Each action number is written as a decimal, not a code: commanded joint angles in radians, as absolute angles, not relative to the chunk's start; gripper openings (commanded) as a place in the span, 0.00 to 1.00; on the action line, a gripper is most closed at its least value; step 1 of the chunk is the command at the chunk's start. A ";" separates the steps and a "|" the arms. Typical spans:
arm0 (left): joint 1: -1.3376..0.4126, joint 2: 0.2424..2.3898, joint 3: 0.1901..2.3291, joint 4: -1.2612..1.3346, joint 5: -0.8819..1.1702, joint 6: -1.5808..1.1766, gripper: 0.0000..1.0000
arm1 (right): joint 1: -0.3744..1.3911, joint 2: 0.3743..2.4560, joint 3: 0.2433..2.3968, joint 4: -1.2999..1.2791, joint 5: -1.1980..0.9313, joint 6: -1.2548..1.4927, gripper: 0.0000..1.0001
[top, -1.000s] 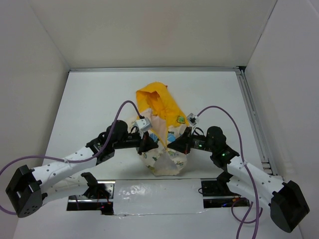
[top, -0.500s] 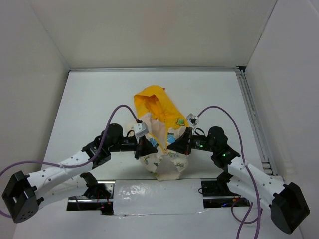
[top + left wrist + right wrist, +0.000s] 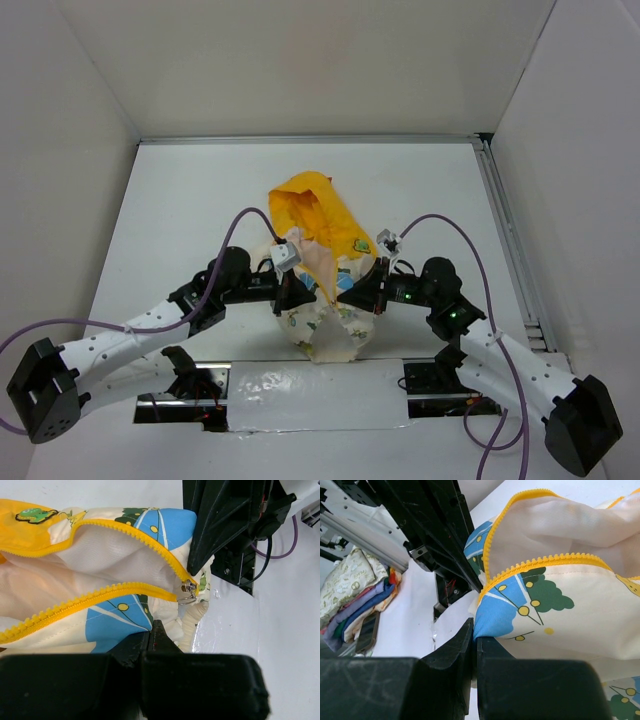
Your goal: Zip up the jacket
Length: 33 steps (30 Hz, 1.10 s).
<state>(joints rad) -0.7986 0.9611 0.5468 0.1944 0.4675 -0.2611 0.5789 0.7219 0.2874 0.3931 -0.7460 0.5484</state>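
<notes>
Jacket (image 3: 318, 275) sits bunched mid-table (image 3: 180, 190), with the hood (image 3: 305, 205) at the far end toward the back wall and the hem at the near end, just behind a strip (image 3: 318, 385) that runs along the near edge between the arm bases. Left gripper (image 3: 292, 300) is at the jacket's left flank and right gripper (image 3: 350, 297) at its right flank, facing each other across the lower front with the open zip between them. Slider (image 3: 188, 591) sits at the hem end where the two tooth rows meet, just beside the right gripper, and the rows spread apart from there toward the hood.
</notes>
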 commanded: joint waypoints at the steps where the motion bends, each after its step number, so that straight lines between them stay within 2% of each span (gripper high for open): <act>1: -0.798 0.965 0.598 0.250 0.466 -0.242 0.00 | 0.577 0.713 0.302 0.413 -0.762 0.531 0.00; 33: -0.798 0.940 0.623 0.221 0.449 -0.242 0.00 | 0.575 0.709 0.279 0.400 -0.712 0.538 0.00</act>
<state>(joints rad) -0.7986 0.9619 0.5804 0.1726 0.4423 -0.2626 0.5789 0.7284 0.2848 0.3714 -0.7139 0.5419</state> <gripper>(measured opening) 0.033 0.083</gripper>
